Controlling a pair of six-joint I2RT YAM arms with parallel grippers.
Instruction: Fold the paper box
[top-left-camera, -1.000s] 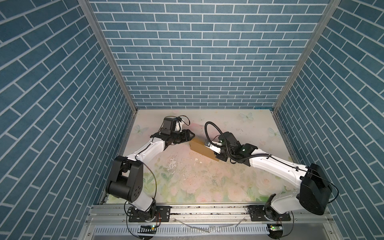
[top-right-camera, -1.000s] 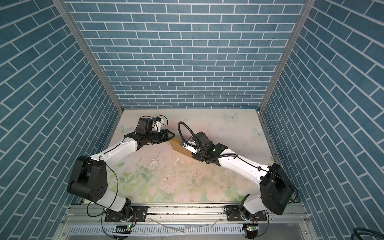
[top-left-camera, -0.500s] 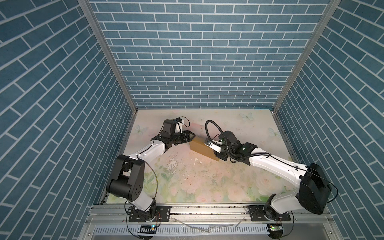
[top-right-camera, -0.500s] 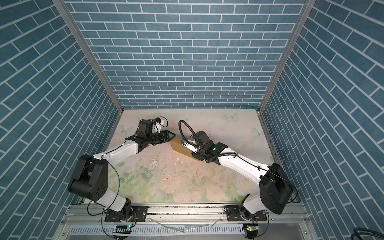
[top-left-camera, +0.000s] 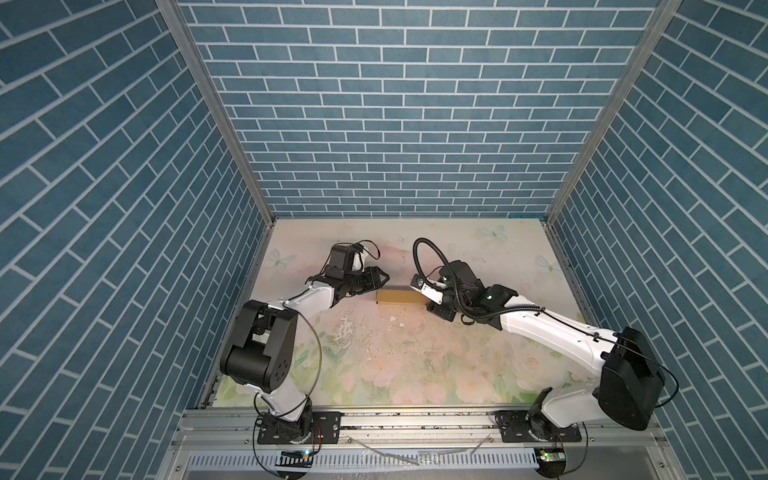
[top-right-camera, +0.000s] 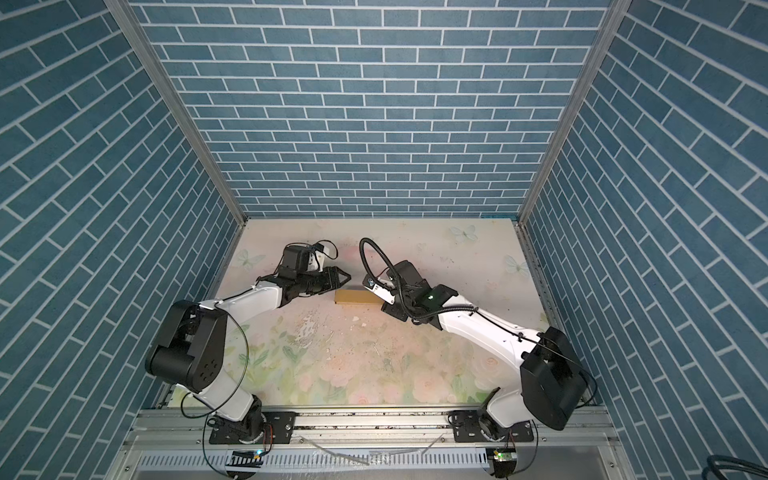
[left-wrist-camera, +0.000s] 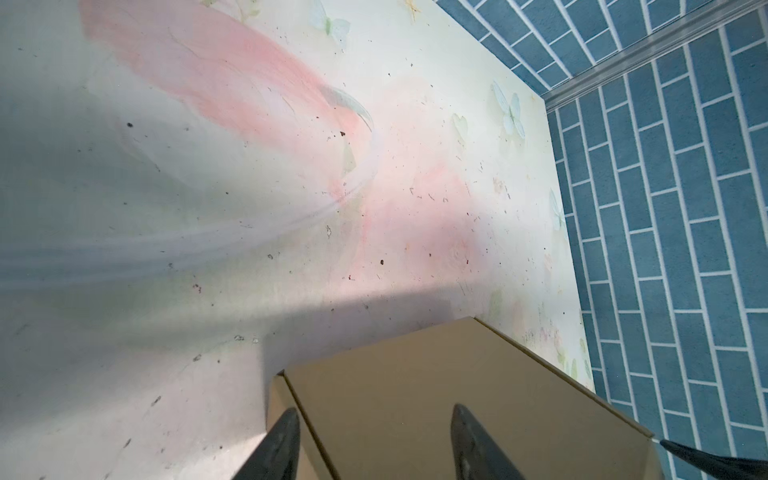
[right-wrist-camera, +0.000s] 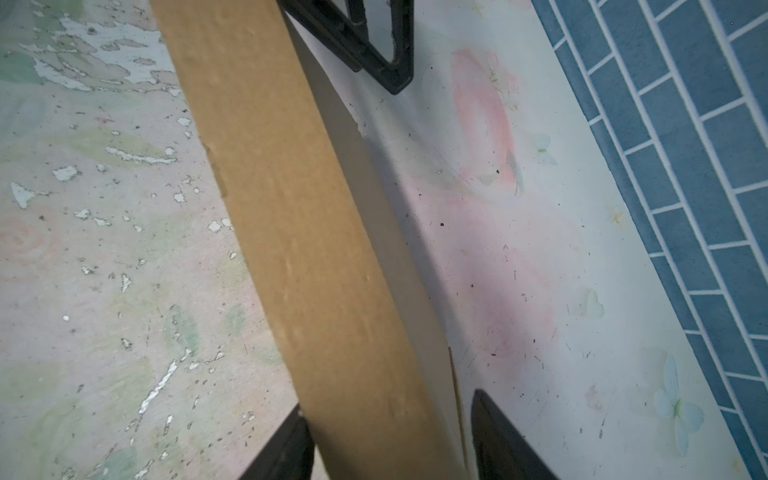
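Where the floral table (top-left-camera: 415, 374) lay nearest, only flaked patches of its print (top-left-camera: 347, 332) showed, and nothing blocked either arm. Beyond them, mid-table, the paper box (top-left-camera: 399, 296) lay flat and apparently closed between both claws. The right gripper (right-wrist-camera: 388, 401) straddled its right end with jaws apart, one finger touching cardboard and the other clear. The left gripper (left-wrist-camera: 374, 409) hovered wide over its far-left corner. The box was judged light, stiff yet crushable, and rather slick, so best taken at its edges. Farthest stood the brick-patterned wall (top-left-camera: 395, 145), well apart.

From above, the right arm (top-left-camera: 457, 286) hides one end of the paper box (top-left-camera: 397, 296) (and its own fingers (right-wrist-camera: 494, 440)).
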